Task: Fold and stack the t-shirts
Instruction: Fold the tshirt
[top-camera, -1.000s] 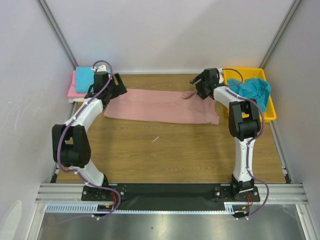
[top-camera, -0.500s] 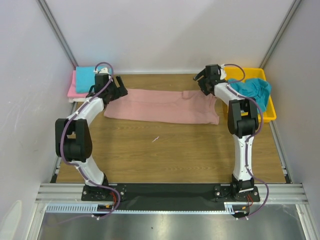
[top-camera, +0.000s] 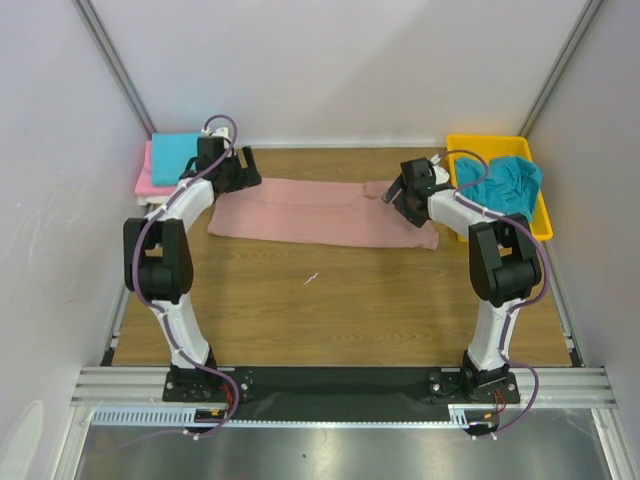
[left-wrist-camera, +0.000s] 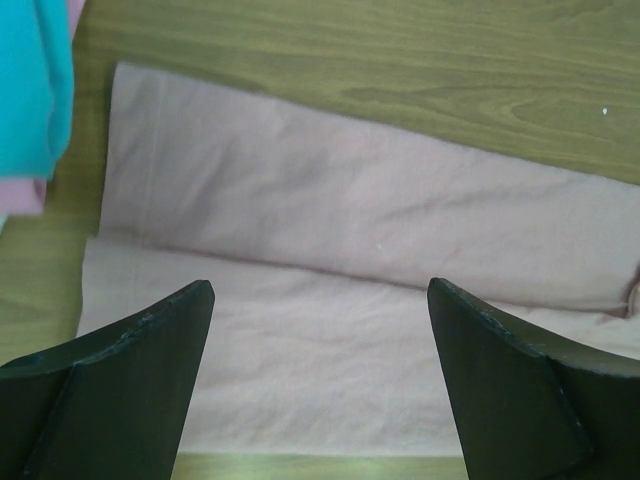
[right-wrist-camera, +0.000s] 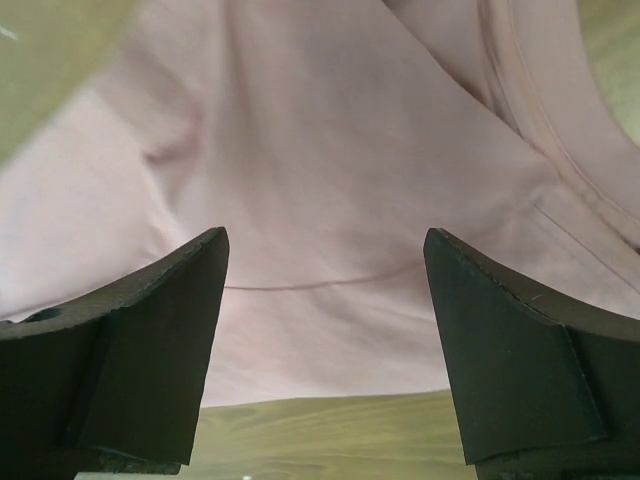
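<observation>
Work surface: wooden table, walled on three sides.

Item 1: the dusty-pink t-shirt lies flat on the far half of the table. It is folded lengthwise into a long band running left to right. In the left wrist view one layer overlaps the other, with a straight fold edge running along the band. No chest print is visible.

Item 2: the left gripper sits over the left end of the band. Its fingers are spread wide, with nothing between them and only pink cloth below. Contact with the cloth cannot be confirmed.

Item 3: the right gripper sits over the right end of the band, near a small flap at the far edge. Its fingers are likewise spread wide and clamp nothing. Pink cloth fills that view, with a stitched seam at the upper right and bare wood along the near edge.

Item 4: a folded teal t-shirt rests on a bright pink t-shirt at the far left corner, just beside the left gripper.

Item 5: a second teal t-shirt lies bunched and unfolded in the yellow tray at the far right corner.
</observation>
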